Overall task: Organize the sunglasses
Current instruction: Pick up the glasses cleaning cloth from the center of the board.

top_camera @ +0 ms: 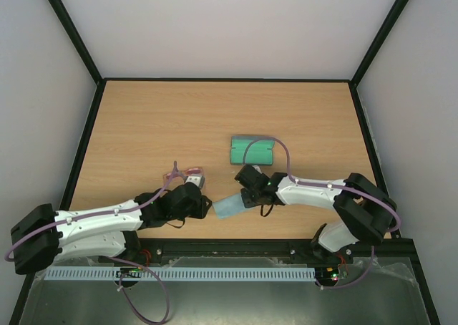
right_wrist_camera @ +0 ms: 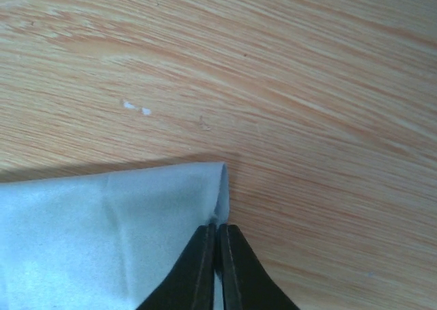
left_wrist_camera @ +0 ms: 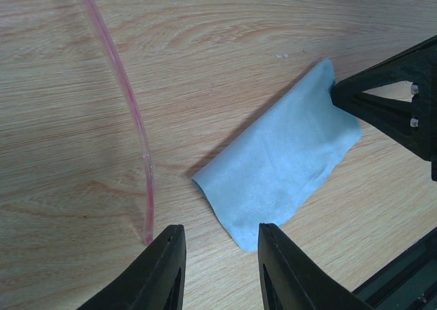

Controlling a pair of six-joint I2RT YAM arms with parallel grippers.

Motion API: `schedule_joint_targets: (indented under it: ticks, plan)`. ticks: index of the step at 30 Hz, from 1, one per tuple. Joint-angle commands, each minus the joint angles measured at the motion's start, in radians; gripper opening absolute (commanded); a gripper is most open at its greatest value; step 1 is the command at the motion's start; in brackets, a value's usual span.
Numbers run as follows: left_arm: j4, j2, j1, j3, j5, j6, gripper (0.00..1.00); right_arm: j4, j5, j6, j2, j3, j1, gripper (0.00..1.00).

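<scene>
Overhead, the sunglasses (top_camera: pixel 187 175) sit on the wooden table (top_camera: pixel 143 124) toward its near left, right against the far side of the left gripper (top_camera: pixel 201 202), with one thin pink arm sticking out to the left. Whether the gripper touches them cannot be told from this height. A light blue cloth (top_camera: pixel 229 206) lies just right of that gripper, and the right gripper (top_camera: pixel 246 197) meets its far right corner. A green case (top_camera: pixel 252 153) rests farther back, near the middle of the table, well apart from the sunglasses.

Next, the left wrist camera shows the left gripper (left_wrist_camera: pixel 220 269) with its two dark fingers a narrow gap apart and nothing visible between them. One long pink arm of the sunglasses (left_wrist_camera: pixel 130 98) curves down across the wood and ends just beside the left finger; the lenses are out of frame. The cloth (left_wrist_camera: pixel 280 166) lies folded, slanting up to the right, where the right gripper (left_wrist_camera: pixel 336 91) touches its top corner.

Lastly, the right wrist camera shows the right gripper (right_wrist_camera: pixel 218 238) closed tight, its fingers pressed together on the folded corner of the cloth (right_wrist_camera: pixel 102 235), which spreads to the left over the table (right_wrist_camera: pixel 307 85).
</scene>
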Motion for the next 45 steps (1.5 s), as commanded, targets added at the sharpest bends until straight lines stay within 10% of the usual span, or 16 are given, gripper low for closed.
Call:
schedule_joint_targets:
  ticks: [1, 45]
  plan:
    - [-0.020, -0.020, -0.005, -0.007, -0.010, 0.002, 0.32, -0.048, -0.005, 0.015, 0.025, -0.018, 0.013, 0.04]
    - [0.033, 0.633, -0.100, 0.297, -0.128, -0.080, 0.21, 0.076, 0.070, 0.130, -0.256, -0.252, -0.091, 0.01]
